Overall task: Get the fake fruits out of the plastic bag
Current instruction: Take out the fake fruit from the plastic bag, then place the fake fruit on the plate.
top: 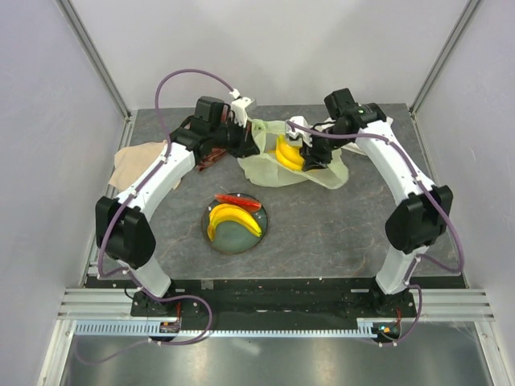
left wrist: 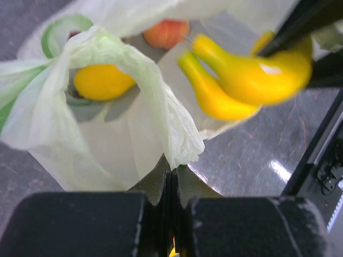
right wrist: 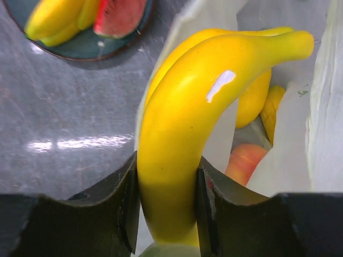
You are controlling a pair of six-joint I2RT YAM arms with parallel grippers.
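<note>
Right gripper [right wrist: 167, 171]: the jaws are opened only to the width of a glossy yellow plastic banana bunch [right wrist: 182, 118]. The bunch is clamped near one end between the two black fingers. It is held at the bag's mouth, largely clear of the film, so that it can be carried off without the bag being dragged.

Left gripper [left wrist: 171, 176]: the fingers are pressed together on a fold of the bag's rim. This pinch is judged to be an anchor, by which the mouth is kept lifted and spread while fruit is drawn out by the other arm.

1. Dark grey stone-patterned table top [top: 338, 233]: all items are borne by it.
2. Thin, crinkly, translucent pale yellow-green plastic bag [top: 269, 170]: laid at the far middle of the table, between the two grippers.
3. Round dark teal plate [top: 235, 241]: set on the near side of the bag, close to it. It is judged to be the drop place, since fruit is already laid in it.
4. Second yellow plastic banana bunch [top: 233, 219]: laid across the plate.
5. Red plastic watermelon slice [top: 239, 200]: laid at the plate's far rim, beside that bunch.
6. Yellow oblong plastic fruit [left wrist: 102, 81]: inside the bag, under a fold of film.
7. Orange-pink plastic peach [left wrist: 166, 33]: deeper in the bag.

Items 6 and 7 are not yet extracted, and the task is judged about half done.
</note>
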